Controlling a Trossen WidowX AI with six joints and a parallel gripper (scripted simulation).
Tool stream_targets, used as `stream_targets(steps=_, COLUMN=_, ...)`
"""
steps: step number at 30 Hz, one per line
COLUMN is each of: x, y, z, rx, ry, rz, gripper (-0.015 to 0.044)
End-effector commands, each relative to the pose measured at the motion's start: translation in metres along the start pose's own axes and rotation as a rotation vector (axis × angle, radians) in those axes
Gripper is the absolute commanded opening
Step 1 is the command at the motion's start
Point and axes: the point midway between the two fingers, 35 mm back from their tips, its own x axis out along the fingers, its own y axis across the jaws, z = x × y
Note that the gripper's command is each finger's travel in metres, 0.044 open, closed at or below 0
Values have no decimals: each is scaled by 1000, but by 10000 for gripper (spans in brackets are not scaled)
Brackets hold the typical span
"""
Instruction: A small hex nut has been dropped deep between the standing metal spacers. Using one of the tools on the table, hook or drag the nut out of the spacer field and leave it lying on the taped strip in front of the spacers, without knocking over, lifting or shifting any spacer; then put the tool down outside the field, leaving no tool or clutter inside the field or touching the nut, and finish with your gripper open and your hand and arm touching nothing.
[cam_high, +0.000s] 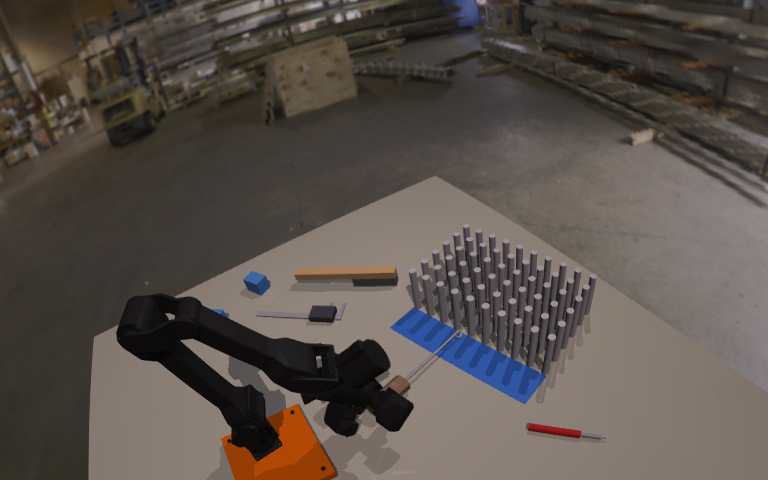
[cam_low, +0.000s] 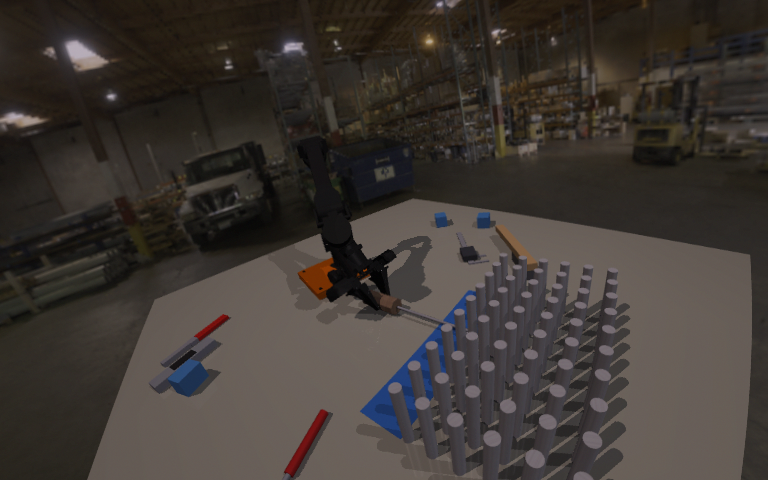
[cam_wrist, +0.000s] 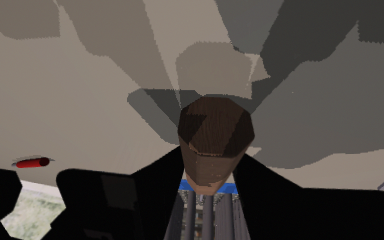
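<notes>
My gripper is shut on the wooden handle of a thin metal hook tool, low in front of the spacers. The shaft slants over the blue taped strip. In the top view the shaft ends in a small round shape by the front row's foot; whether this is only the hook or also the nut, I cannot tell. The nut is not clearly visible anywhere. The metal spacers stand upright in dense rows behind the strip.
A red pen-like tool lies near the strip's outer end. A caliper-like tool, a wooden bar and a blue cube lie on the far side. Another blue cube lies near grey tools.
</notes>
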Motion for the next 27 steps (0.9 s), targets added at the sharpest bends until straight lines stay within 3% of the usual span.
stream_targets(steps=1, x=-3, y=0, z=-5, rx=-6, ry=9, rz=-1, gripper=0)
stream_targets(steps=27, x=-15, y=2, z=-16, rx=-5, ry=10, rz=0, gripper=0)
